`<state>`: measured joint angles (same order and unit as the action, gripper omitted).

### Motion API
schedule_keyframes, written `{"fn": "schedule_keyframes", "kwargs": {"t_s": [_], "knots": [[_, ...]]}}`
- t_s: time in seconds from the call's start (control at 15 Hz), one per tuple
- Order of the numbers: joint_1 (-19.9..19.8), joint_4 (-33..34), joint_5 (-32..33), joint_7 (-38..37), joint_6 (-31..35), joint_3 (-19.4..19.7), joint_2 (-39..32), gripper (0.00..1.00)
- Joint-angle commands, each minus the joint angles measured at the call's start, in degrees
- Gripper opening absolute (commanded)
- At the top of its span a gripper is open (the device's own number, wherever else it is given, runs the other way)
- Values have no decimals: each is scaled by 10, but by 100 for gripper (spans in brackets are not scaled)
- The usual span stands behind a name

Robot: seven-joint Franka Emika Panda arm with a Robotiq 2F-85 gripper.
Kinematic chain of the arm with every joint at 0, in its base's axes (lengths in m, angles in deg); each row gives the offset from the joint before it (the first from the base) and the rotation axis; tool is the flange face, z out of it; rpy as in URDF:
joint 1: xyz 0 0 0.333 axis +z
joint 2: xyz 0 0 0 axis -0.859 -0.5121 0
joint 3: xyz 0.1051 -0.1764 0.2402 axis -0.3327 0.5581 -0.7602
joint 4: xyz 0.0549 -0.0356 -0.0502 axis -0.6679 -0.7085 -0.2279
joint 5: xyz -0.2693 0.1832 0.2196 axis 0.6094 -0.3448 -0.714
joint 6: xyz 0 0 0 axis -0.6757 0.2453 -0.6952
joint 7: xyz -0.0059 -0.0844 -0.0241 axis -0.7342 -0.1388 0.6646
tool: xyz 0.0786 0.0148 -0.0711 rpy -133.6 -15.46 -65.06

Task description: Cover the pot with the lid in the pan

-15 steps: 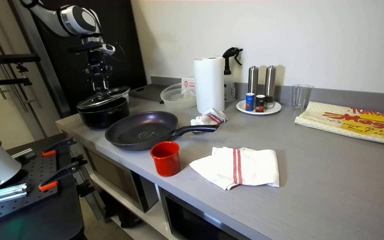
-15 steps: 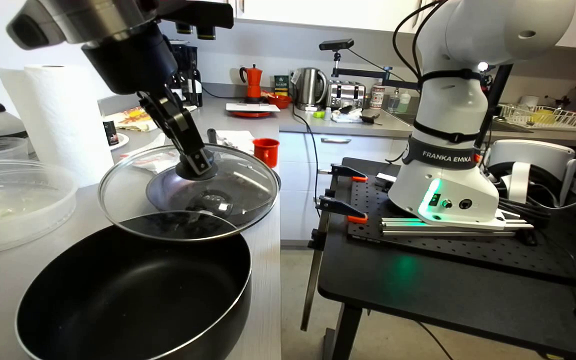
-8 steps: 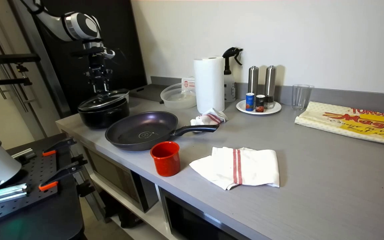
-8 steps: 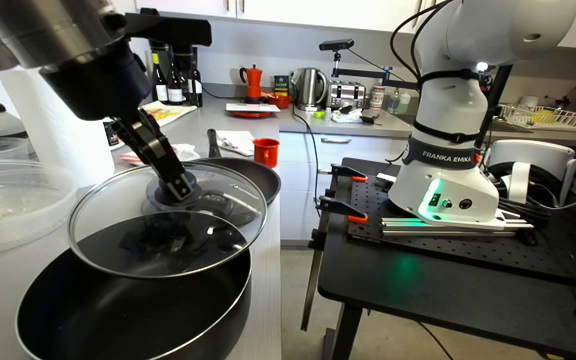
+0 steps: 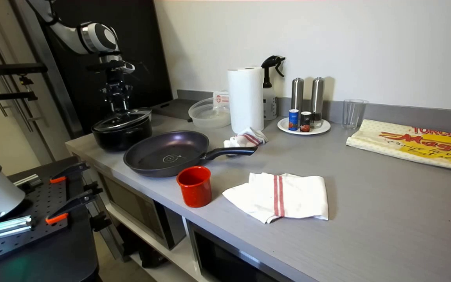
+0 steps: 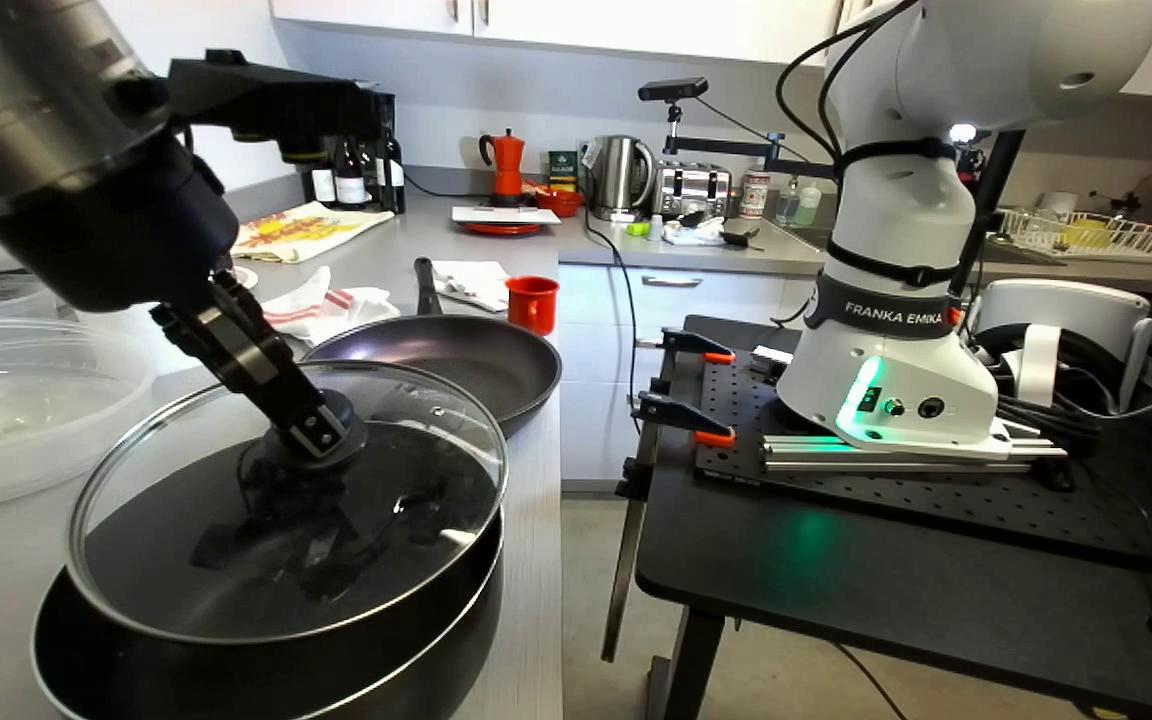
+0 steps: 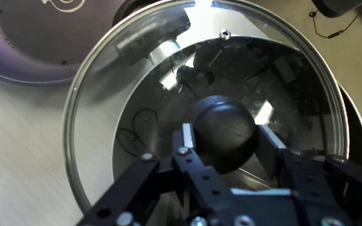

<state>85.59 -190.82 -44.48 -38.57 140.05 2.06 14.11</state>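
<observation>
The lid [image 6: 406, 560] is clear dark glass with a metal rim and a black knob; it also shows in an exterior view [image 5: 116, 123] and the wrist view [image 7: 156, 106]. My gripper [image 7: 225, 136] is shut on the knob, one finger on each side; it also shows in both exterior views [image 5: 119, 106] [image 6: 318, 432]. The lid hangs tilted over the black pot [image 6: 476, 630], set off toward the pan, with the pot's near part uncovered. I cannot tell if rims touch. The pot also shows in an exterior view [image 5: 125, 138]. The dark purple frying pan [image 5: 163, 154] sits empty beside it.
A red mug [image 5: 195, 188] and a folded towel [image 5: 288, 197] lie near the pan, whose handle [image 5: 229, 152] points away from the pot. A clear plastic tub [image 6: 26, 430] and a paper towel roll [image 5: 245, 100] stand beside the pot. The counter edge [image 6: 548, 600] runs close by.
The gripper, still holding the knob, has moved down and away from the pan. The lid has come lower and now covers more of the pot.
</observation>
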Motion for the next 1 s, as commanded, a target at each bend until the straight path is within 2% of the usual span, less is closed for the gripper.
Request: {"fn": "schedule_keyframes", "kwargs": {"t_s": [0.0,0.6,0.93], "knots": [[20,50,18,8,-40,3,-21,25],[38,91,9,24,-54,-2,-48,25],[33,85,-6,37,-51,-9,-37,25]]}}
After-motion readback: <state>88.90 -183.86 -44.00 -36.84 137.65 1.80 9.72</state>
